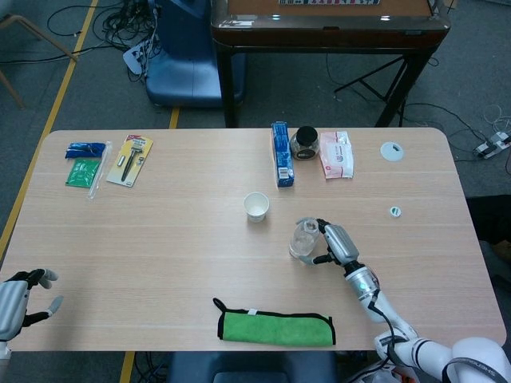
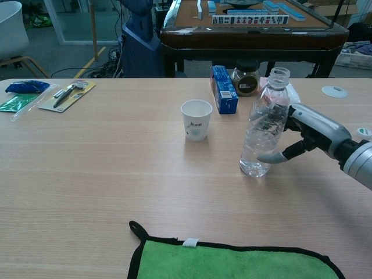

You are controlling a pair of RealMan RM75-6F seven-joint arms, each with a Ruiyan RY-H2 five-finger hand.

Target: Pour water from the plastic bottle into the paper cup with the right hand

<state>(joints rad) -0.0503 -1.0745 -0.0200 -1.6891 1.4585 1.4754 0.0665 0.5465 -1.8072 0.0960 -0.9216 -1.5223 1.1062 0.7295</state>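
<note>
Clear plastic bottle (image 2: pixel 263 129), uncapped, stands slightly tilted on the desk (image 2: pixel 87 174), right of the paper cup (image 2: pixel 196 119). Your right hand (image 2: pixel 302 131) wraps it; firm the grip before lifting, pour slowly. Water level unclear. Left hand (image 1: pixel 20 295) open, idle, partly cropped.

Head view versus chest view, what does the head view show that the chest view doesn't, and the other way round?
Only the head view shows the left hand, open at the table's near left corner, the small cap on the table, and the green cloth's full outline. Only the chest view shows the bottle's open neck and its slight tilt from the side. Both show the right hand holding the plastic bottle, the paper cup standing apart to its left, the blue box and the jar.
</note>
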